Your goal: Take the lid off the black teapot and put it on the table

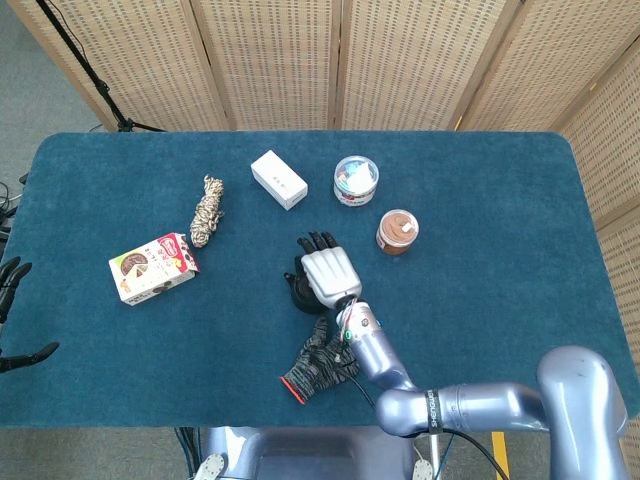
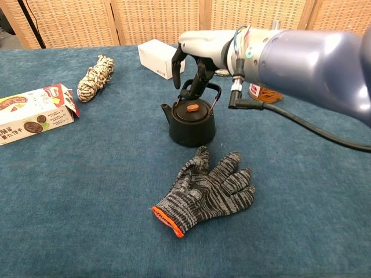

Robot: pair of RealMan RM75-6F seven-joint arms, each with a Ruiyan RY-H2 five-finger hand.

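The black teapot (image 2: 191, 123) stands mid-table with its lid (image 2: 193, 110) on; the lid has a small orange knob. Its wire handle stands upright behind the lid. My right hand (image 2: 200, 55) hovers just above the teapot, fingers apart and pointing down toward the handle and lid, holding nothing. In the head view the right hand (image 1: 328, 272) covers most of the teapot (image 1: 296, 290). My left hand (image 1: 12, 285) shows only as dark fingers at the far left edge, off the table.
A striped knit glove (image 2: 206, 191) lies right in front of the teapot. A white box (image 2: 161, 58), two round jars (image 2: 226, 55) (image 1: 397, 231), a rope bundle (image 2: 95, 77) and a snack box (image 2: 32, 113) lie around it.
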